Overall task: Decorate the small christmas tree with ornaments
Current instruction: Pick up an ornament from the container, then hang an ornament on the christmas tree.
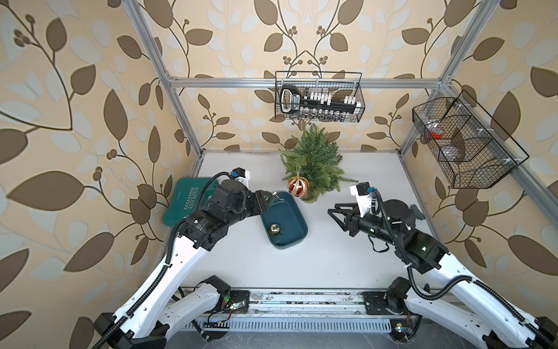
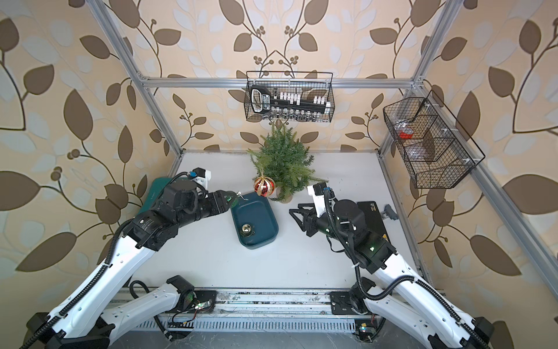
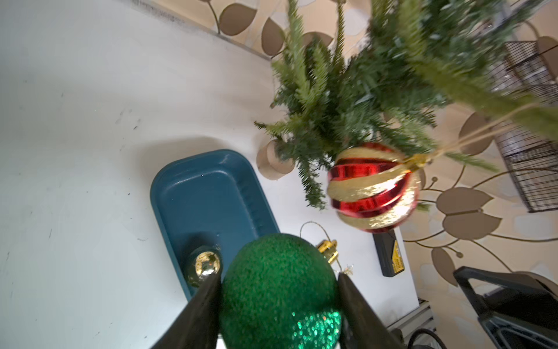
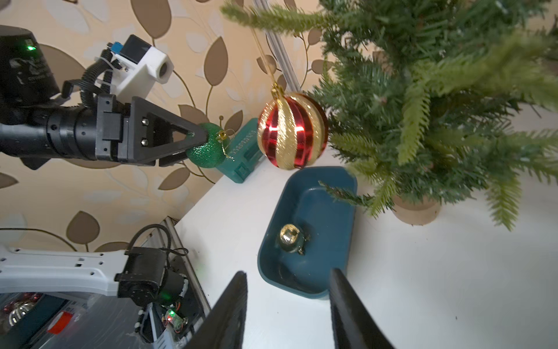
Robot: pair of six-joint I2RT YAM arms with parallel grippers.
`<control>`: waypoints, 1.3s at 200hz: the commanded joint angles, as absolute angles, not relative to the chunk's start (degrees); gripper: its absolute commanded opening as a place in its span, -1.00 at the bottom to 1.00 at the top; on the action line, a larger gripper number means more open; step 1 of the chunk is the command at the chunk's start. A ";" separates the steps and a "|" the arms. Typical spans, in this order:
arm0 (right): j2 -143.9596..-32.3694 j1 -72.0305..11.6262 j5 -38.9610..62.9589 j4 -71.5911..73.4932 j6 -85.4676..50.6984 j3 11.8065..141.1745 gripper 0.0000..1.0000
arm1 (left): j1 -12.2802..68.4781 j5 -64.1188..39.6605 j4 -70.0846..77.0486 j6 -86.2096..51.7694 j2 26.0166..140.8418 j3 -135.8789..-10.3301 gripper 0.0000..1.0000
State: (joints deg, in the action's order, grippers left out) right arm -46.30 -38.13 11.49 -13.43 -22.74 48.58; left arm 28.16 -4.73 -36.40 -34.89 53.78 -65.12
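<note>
Tree (image 1: 314,160) bushy green, red-gold bauble (image 1: 298,186) hanging

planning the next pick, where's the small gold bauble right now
In a top view the gold bauble lies inside the blue tray, at its end farthest from the tree.

Catching only a sliver of the green bauble (image 2: 230,198) past the left gripper (image 2: 231,201) in both top views; cropping it at the left wrist frame edge. Losing the tree (image 3: 392,75) crown there to blur and cropping, one finger (image 3: 205,302) covering part of the gold bauble (image 3: 205,263). Not making out the side wire basket (image 1: 471,145) contents.
</note>
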 commanded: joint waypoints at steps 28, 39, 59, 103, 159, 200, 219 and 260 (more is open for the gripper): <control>-53.91 -38.23 18.31 -15.43 -18.10 63.63 -0.22 | 28.27 -9.27 -34.42 -33.75 58.44 -76.41 0.11; -56.32 -38.28 18.94 -16.52 -17.61 67.68 -0.27 | 28.28 -9.40 -34.04 -33.75 59.67 -78.48 0.11; -61.61 -38.25 21.05 -17.89 -16.63 74.56 -0.39 | 28.14 -9.10 -33.68 -33.49 61.85 -82.06 0.11; -73.67 -38.32 22.06 -23.53 -13.62 90.46 -0.46 | 27.25 -8.70 -32.98 -32.96 67.50 -89.22 0.11; -86.45 -38.32 21.78 -29.80 -11.43 105.83 -0.51 | 26.36 -9.89 -30.53 -32.43 70.79 -91.55 0.11; -90.23 -38.32 22.23 -30.34 -11.34 108.41 -0.35 | 26.11 -10.13 -29.70 -32.34 70.49 -91.35 0.11; -91.03 -38.32 22.67 -30.59 -11.16 108.67 -0.36 | 26.02 -10.46 -29.36 -32.29 70.40 -91.31 0.11; -91.99 -38.32 22.75 -31.00 -10.82 109.35 -0.50 | 25.80 -10.90 -28.66 -32.60 70.14 -90.73 0.11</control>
State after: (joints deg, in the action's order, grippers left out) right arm -91.05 -38.13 21.69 -29.89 -11.88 106.80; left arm 26.52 -9.41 -31.44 -33.43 71.55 -89.23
